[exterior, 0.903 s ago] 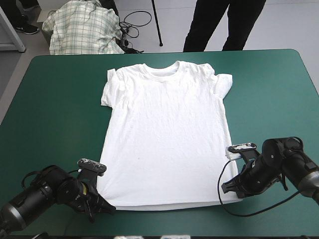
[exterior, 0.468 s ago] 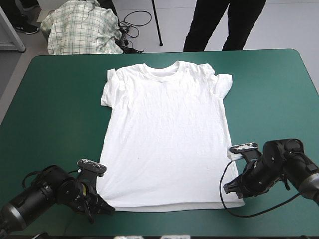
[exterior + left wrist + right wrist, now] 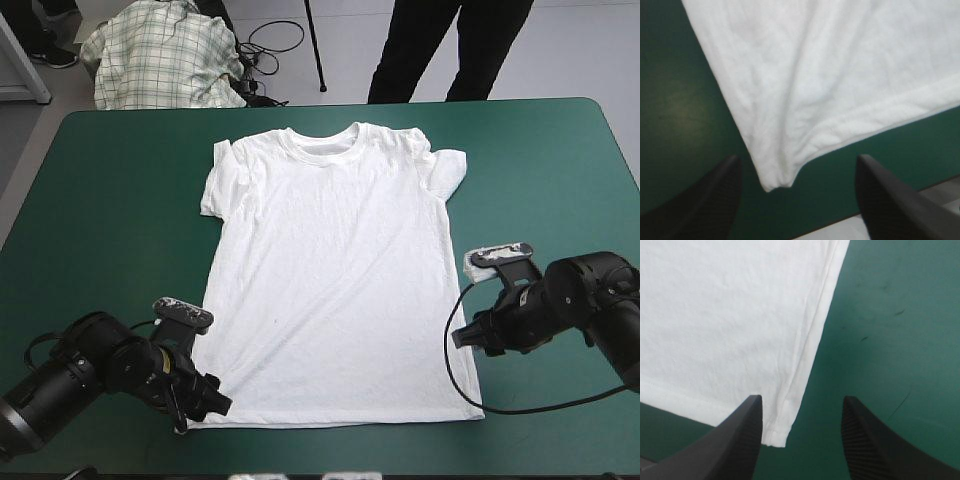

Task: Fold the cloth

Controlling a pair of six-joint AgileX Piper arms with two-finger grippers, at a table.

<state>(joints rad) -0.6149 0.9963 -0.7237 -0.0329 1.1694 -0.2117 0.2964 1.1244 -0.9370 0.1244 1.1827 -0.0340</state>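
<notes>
White T-shirt (image 3: 330,280) flat, sleeves (image 3: 218,180) partly tucked.

- just one T-shirt (image 3: 335,280), white, with two short sleeves (image 3: 447,170)
- two grippers all told: the left gripper (image 3: 796,157) and the right gripper (image 3: 802,398)
- four black fingers (image 3: 705,200) in total, so two on each gripper
- one table (image 3: 110,200), one teal-green cover on it
- one checked cloth (image 3: 165,55) heaped beyond the table's far edge, only the one
</notes>
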